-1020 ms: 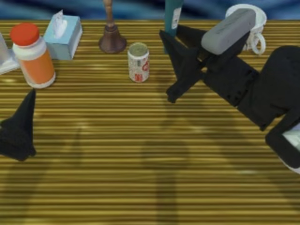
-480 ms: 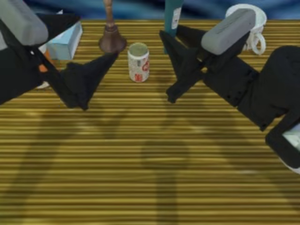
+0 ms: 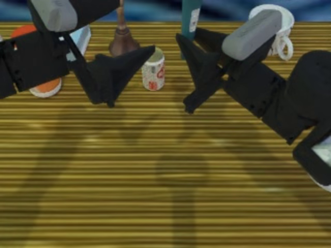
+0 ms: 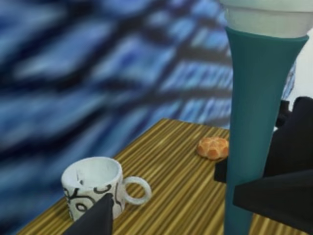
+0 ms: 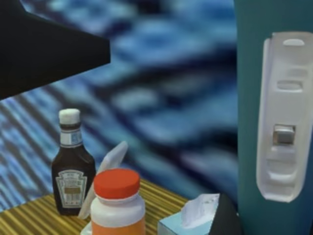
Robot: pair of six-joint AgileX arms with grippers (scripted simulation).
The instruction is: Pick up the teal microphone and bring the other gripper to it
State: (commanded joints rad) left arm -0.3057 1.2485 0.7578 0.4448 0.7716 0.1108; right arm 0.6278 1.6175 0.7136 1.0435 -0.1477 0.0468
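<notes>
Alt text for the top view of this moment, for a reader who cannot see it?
The right claw holds the upright teal microphone at the table's far edge, while the left claw reaches toward it over a small can. A brown bell, an orange bottle and a white mug stand along the back.

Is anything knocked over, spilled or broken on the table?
Nothing stands out. The white can, the brown wooden-handled bell, the white patterned mug, the orange bottle with the red cap and the dark sauce bottle all stand upright. The teal microphone is upright too, at the right gripper.
</notes>
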